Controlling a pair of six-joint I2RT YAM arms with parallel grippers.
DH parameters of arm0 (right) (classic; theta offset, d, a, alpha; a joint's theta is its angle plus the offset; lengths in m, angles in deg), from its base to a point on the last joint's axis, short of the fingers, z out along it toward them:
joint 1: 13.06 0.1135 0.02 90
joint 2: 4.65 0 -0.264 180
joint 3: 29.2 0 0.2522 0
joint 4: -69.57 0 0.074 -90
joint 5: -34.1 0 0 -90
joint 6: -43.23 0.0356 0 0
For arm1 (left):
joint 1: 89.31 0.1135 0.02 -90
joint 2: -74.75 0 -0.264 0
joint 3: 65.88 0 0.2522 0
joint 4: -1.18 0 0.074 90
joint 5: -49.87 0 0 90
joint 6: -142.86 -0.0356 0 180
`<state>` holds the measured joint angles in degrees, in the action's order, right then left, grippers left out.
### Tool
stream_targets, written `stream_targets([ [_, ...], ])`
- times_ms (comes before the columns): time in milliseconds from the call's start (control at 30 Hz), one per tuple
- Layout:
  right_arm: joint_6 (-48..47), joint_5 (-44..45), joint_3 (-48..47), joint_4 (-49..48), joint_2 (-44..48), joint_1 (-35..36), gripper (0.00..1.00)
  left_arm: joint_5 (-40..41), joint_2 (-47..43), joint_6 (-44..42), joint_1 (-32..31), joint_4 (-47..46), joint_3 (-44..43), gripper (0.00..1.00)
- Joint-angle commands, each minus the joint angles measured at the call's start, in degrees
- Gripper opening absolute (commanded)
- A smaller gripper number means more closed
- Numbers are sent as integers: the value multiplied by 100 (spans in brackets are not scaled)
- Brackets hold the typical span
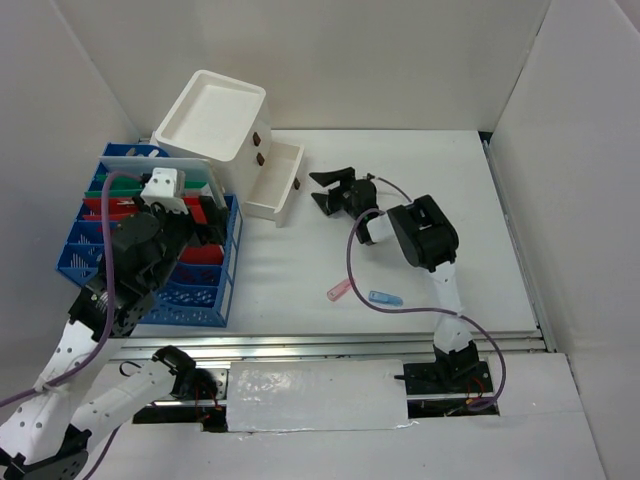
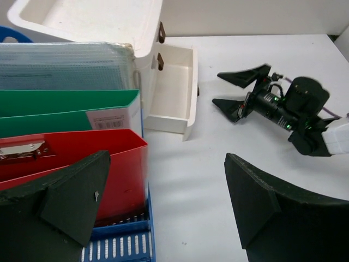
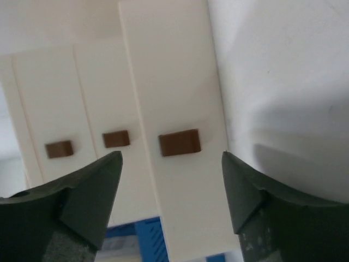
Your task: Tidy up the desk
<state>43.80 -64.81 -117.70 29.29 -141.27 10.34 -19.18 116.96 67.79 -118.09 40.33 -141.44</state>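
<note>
The desk is a white tabletop filling the middle of the overhead view, with a silver rail along its near edge, just ahead of the arm bases.

Toward the near side of it lie a small pink item and a small blue item, close together but not touching. I cannot tell what either one is.

At the far left corner stands a white drawer box. Its lowest drawer is pulled out toward the middle of the desk, and the two above are closed. Each front carries a brown knob.

Just beside the box, on the left edge, is a blue rack holding upright folders, among them a red folder and a green folder.

The right gripper hovers near the pulled-out drawer and points at it. Its fingers are spread wide and grip nothing — in its own wrist view the drawer's knob shows between them, not touched.

The left gripper hangs over the right side of the rack above the red folder. Its fingers are likewise spread wide and hold nothing.
</note>
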Motion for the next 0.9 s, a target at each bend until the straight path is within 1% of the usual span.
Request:
stream_targets([
  [0,-609,64,406,-11,1370,-133,97,-450,119,-140,30,-148,-130,100],
  [33,-871,152,721,121,1653,-186,100,-617,172,-184,39,-113,-157,99],
  [67,-1022,196,872,470,2239,-239,100,-984,242,-193,30,-96,-200,100],
  [133,-1566,275,1329,946,2927,-397,100,-1372,593,-184,30,1,-341,98],
  [167,-1777,493,1461,1575,3731,-441,100,-1714,951,-141,21,62,-481,97],
  [200,-2075,669,1593,2007,4148,-459,100,-1865,1164,-71,21,132,-560,96],
  [233,-2748,888,1629,2534,4596,-468,100,-2032,1366,17,-14,194,-613,96],
  [267,-3077,1421,1551,3748,5331,-450,100,-2164,1873,61,-66,282,-710,98],
  [300,-3376,1583,1385,4326,5643,-441,100,-2305,2156,123,-163,370,-963,99],
  [333,-3953,1620,1366,5028,5951,-450,100,-2358,2411,167,-494,431,-1105,100],
  [367,-4220,1655,1366,5244,6537,-468,100,-2254,3014,193,-724,693,-1289,100],
  [400,-4666,1664,1444,5368,6812,-459,100,-1896,3316,237,-978,757,-1604,100],
  [433,-4836,1638,1479,5761,7102,-485,100,-1806,3589,281,-1416,792,-1729,99],
  [467,-4986,1725,1497,5930,7627,-485,100,-1735,4123,308,-1568,827,-1939,100],
  [500,-5239,1821,1497,6140,7859,-511,100,-1726,4363,377,-1709,775,-1985,100],
  [533,-5338,1918,1480,6499,8322,-512,100,-1804,4557,404,-1745,688,-1976,99],
  [600,-5679,2129,1480,6774,8782,-538,100,-1945,5067,370,-1833,424,-1906,98],
  [633,-5838,2156,1454,6993,9193,-521,100,-1954,5434,352,-1868,380,-1897,99],
  [700,-6311,2104,1410,7213,9695,-564,100,-1989,5805,238,-2078,301,-1871,99],
  [767,-6585,2165,1200,7599,9890,-573,100,-1955,6262,255,-2333,117,-1801,100],
  [867,-6780,2104,1049,7882,10145,-573,100,-1902,6816,299,-2510,-199,-1730,99],
])
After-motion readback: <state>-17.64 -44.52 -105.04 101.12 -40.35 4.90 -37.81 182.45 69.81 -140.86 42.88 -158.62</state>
